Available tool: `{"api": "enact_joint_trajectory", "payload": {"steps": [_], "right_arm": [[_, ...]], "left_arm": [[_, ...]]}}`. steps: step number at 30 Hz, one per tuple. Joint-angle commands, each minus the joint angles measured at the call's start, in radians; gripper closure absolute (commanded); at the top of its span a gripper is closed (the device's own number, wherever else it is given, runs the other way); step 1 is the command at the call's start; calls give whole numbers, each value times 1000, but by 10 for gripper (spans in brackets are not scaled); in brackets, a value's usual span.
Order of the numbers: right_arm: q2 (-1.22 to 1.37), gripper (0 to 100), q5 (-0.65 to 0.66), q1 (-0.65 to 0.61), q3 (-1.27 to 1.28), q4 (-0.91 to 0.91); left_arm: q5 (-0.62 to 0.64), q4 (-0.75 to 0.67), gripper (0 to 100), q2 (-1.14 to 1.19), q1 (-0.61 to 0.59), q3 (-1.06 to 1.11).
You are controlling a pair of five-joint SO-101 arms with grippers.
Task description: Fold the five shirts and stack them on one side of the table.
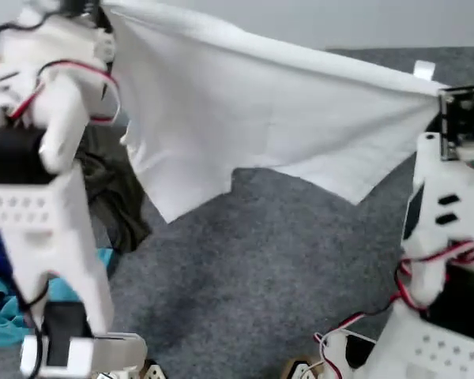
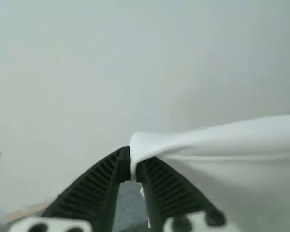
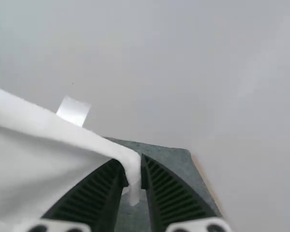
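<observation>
grey table (image 1: 284, 260), white shirt (image 1: 261, 110) aloft — left tool (image 2: 133, 170), right tool (image 3: 133, 175) clamped on corners

Left arm (image 1: 51, 126) stands at the left edge of the tabletop (image 1: 261, 268), right arm (image 1: 446, 229) at the right edge. Left hand (image 2: 131, 166) and right hand (image 3: 133, 169), held high, each clamp a corner of the white shirt (image 1: 253, 110).

Matt white cloth shirt (image 1: 245, 110), fuzzy grey fabric table (image 1: 261, 260), ribbed black plastic left end effector (image 2: 131, 165)
</observation>
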Motion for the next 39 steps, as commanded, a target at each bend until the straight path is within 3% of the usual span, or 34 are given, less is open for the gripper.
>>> {"api": "enact_joint_trajectory", "payload": {"steps": [1,13,20,33,39], "right_arm": [[-18,991,-66,22,-161,96],[-30,991,-137,24,-609,349],[-85,991,-106,24,-617,357],[-87,991,-106,24,-81,375],[-87,991,-106,24,362,74]], "left_arm": [[77,72,997,-121,2,-35],[95,91,997,-387,2,-35],[95,101,997,-436,2,-19],[94,71,997,-115,2,380],[94,-66,997,180,2,469]]}}
